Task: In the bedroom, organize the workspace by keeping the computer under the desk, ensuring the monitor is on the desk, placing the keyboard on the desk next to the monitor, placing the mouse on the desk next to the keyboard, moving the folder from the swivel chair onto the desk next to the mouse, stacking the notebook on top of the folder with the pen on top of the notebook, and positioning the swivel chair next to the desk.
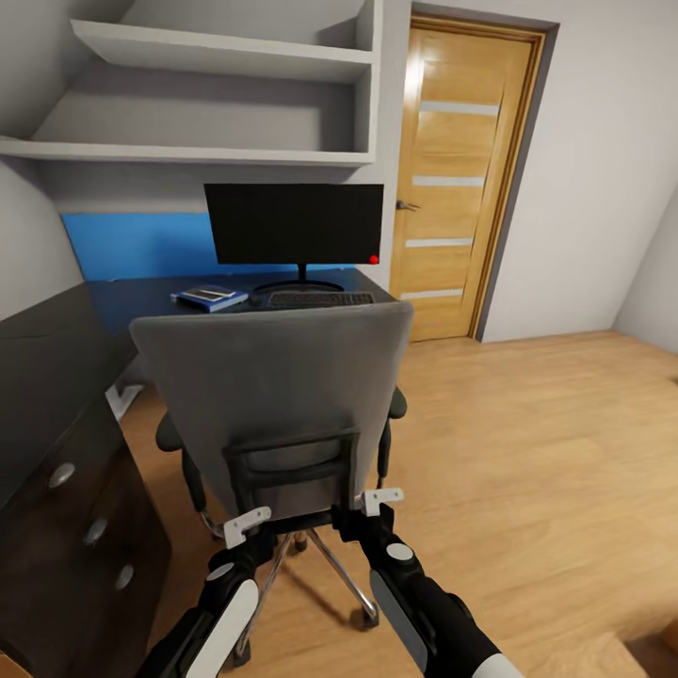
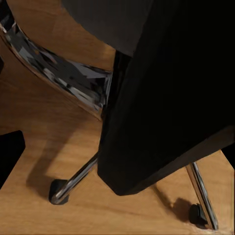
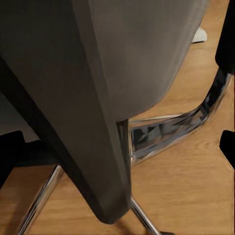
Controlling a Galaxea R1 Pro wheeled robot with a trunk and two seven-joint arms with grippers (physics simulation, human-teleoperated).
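I see both grippers, left and right, at the chair back's lower edge; finger state unclear. Chair faces desk; monitor, keyboard, folder on far desk.

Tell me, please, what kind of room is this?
Probably a home study corner in a room: a black desk with a monitor and keyboard, a grey swivel chair before it, wall shelves, and a wooden door.

Grey swivel chair, black monitor with red dot, bright blue folder, black desk.
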